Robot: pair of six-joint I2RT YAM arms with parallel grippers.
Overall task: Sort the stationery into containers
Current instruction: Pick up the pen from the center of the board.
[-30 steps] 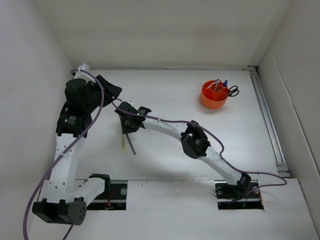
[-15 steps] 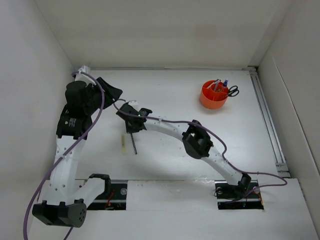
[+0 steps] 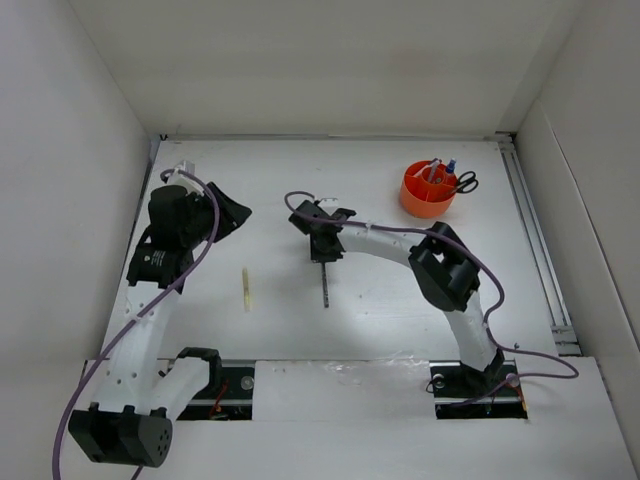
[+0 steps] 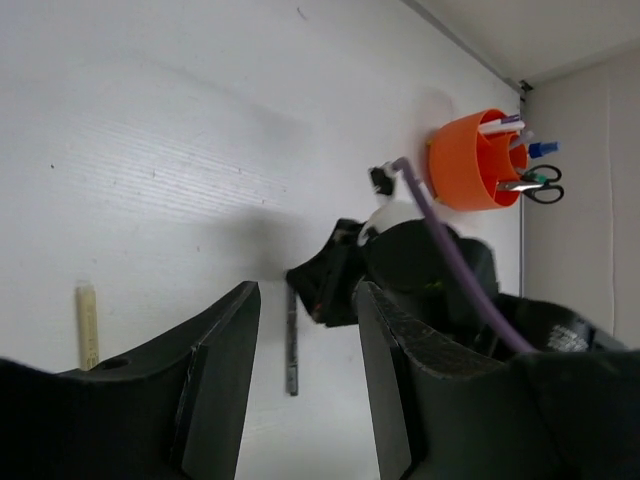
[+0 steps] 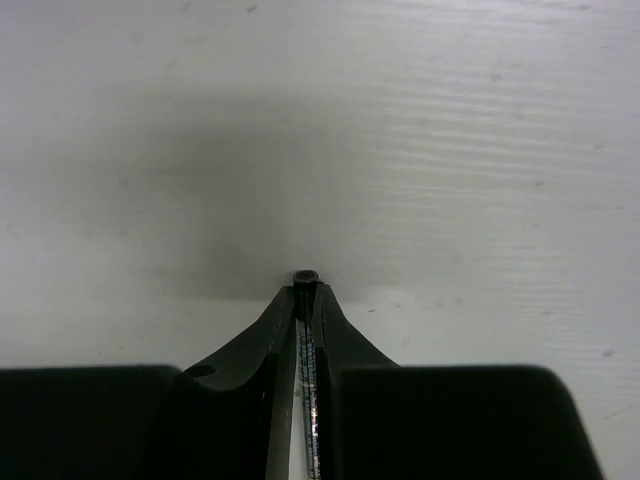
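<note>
Right gripper point(image 5: 306, 298) pinched tight on dark pen point(image 3: 326, 285), which has moved rightward from pale yellow stick point(image 3: 246, 288). Left gripper point(image 4: 305, 292) part-spread, empty.

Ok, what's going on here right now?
The right gripper is shut on a dark pen mid-table, well short of the orange cup at the far right. The cup already holds a few pens and the scissors. A pale yellow stick lies loose on the table. The left gripper hovers open and empty on the left.
</note>
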